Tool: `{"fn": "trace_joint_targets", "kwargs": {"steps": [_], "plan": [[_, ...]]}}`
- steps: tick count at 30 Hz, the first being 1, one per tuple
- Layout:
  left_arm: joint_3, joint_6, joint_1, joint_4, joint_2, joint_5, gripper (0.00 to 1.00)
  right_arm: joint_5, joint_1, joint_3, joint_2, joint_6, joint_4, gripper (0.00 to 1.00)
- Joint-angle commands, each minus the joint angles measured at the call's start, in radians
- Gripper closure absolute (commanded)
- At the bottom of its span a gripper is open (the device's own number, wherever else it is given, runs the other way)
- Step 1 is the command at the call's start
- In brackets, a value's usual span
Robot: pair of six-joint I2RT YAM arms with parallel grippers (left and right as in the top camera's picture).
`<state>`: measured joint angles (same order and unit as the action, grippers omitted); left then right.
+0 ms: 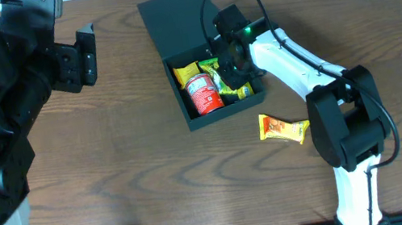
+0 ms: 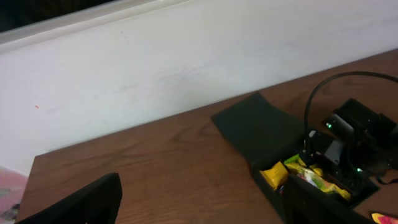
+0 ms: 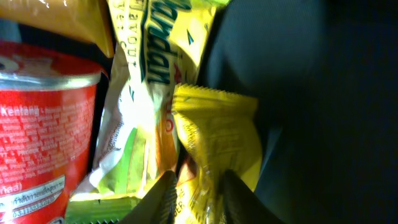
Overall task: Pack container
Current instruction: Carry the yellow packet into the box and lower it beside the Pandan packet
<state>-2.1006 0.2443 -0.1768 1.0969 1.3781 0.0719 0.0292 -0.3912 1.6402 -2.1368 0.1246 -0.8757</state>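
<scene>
A dark teal box [image 1: 178,22], lid open, is set at the middle rear of the bench [image 1: 112,168]. Inside it, a yellow packet [image 3: 217,137] is pinched by the right pincer [image 3: 200,190] beside a red can [image 3: 43,124]. The left pincer [image 1: 91,56] is held spread, well away.

Legible print, as we read it in the right wrist view:

1. Red can [image 3: 43,124], inside the container [image 1: 173,19]: the word "Kentang" in white letters on red. We cannot read the smaller white lines beneath it.
2. Green-and-yellow packet [image 3: 143,93], just beside the can: large green letters "andan", the start cut off, with small capitals "AVOUR" alongside.
3. Small yellow packet [image 3: 217,137]: we find no readable print.
4. Orange packet [image 1: 284,127] on the table: its print is too small for us to read.
</scene>
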Motion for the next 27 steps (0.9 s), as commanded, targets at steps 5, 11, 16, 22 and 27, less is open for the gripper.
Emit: {"fn": "trace_joint_targets", "kwargs": {"steps": [5,11,16,22,27], "plan": [[-0.005,0.018,0.005,0.001,-0.013,0.0,0.16,-0.026,-0.006,-0.003,-0.009,0.003,0.016,0.93],[-0.004,0.018,0.005,0.002,-0.013,0.0,0.16,-0.056,-0.006,-0.003,-0.009,-0.031,0.042,0.98],[-0.004,0.018,0.005,0.001,-0.013,-0.001,0.16,-0.056,-0.007,-0.003,-0.009,-0.061,0.08,0.98],[-0.004,0.023,0.005,-0.008,-0.013,-0.001,0.16,-0.12,-0.007,-0.003,-0.009,-0.114,0.165,0.98],[-0.004,0.023,0.005,-0.01,-0.013,-0.001,0.16,-0.123,-0.007,-0.003,-0.009,-0.128,0.18,0.89]]}}
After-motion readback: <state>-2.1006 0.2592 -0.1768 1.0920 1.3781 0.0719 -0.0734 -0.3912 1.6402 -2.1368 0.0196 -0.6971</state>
